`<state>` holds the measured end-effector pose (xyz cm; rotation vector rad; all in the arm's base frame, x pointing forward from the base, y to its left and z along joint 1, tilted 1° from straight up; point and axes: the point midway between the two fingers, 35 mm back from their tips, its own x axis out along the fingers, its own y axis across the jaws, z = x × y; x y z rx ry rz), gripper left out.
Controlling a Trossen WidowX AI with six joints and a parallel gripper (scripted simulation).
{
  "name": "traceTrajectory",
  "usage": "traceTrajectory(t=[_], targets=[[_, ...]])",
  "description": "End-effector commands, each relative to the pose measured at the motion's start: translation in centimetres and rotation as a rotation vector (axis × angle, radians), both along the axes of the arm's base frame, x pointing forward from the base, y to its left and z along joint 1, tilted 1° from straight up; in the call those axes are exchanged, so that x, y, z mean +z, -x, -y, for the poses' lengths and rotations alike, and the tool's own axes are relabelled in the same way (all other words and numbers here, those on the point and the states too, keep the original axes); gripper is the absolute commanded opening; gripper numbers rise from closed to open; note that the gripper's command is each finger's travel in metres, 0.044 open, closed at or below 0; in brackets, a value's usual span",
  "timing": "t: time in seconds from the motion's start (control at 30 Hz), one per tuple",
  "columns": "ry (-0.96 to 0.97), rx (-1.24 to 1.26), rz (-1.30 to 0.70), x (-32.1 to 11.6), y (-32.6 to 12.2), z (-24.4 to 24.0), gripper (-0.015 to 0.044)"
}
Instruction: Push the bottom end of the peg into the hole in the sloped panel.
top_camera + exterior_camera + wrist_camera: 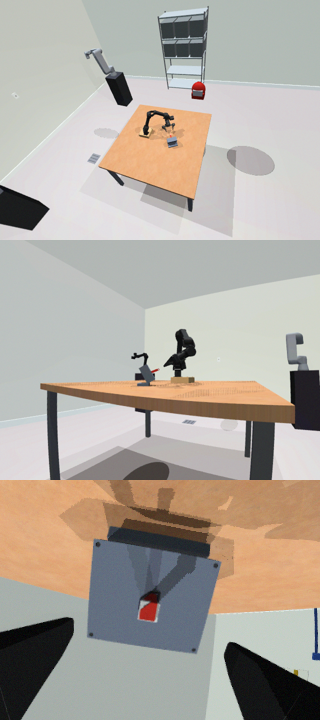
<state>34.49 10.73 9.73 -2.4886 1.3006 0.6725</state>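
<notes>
The red peg [170, 136] [155, 370] [148, 611] sticks out of the face of the grey-blue sloped panel [171, 140] [146, 373] [185, 612], tilted upward toward the arm. Its flat-sided end faces the wrist camera. Its lower end is inside the hole and hidden, so its depth cannot be read. My gripper [169, 130] [164, 366] [151, 638] is open and empty. In the exterior view its fingertips stand a short gap back from the peg's outer end. In the wrist view the fingers are wide apart, on either side of the peg and clear of it.
The panel's foot [172, 145] [143, 384] rests on the wooden table [144, 160] [206, 397]. The arm's wooden base block [141, 134] [180, 380] stands behind the gripper. The shelf rack [184, 70] and red object [198, 89] are off the table.
</notes>
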Motion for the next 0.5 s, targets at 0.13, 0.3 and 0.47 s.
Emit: traceTrajectory(t=[0.13, 0.3, 0.47], targets=[[0.004, 0.001, 0.006, 0.6, 0.6, -0.9, 0.044], [0.005, 0.001, 0.006, 0.9, 0.9, -1.3, 0.044], [0.005, 0.001, 0.007, 1.2, 1.3, -1.8, 0.044]])
